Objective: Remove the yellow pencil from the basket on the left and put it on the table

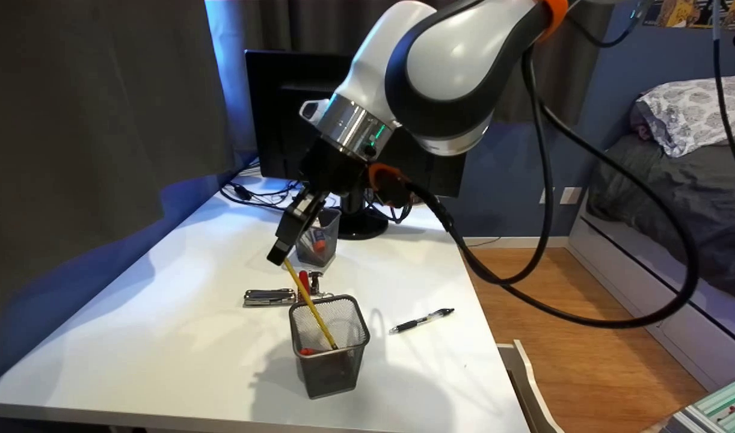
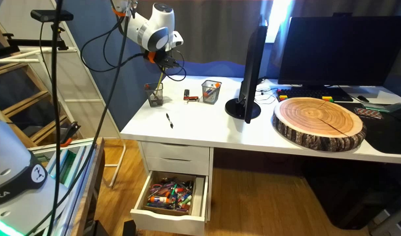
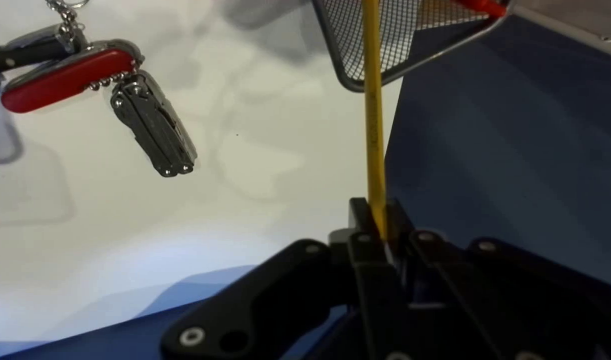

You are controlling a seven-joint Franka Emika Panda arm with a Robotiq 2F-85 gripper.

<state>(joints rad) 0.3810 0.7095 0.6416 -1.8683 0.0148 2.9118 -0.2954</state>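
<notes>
The yellow pencil slants down into the black mesh basket. Its upper end is between the fingers of my gripper, which is above and beside the basket. The pencil and basket also show in an exterior view, with the lower part of the pencil inside the basket and my gripper above. In the wrist view my gripper is shut on the pencil; the basket's rim is at the top. The basket stands on the white table. A red thing is also in the basket.
Another mesh holder with a glue stick stands farther along the table. A multi-tool and red pocket knife lie between the two holders. A black pen lies beside the basket. A monitor stands beyond.
</notes>
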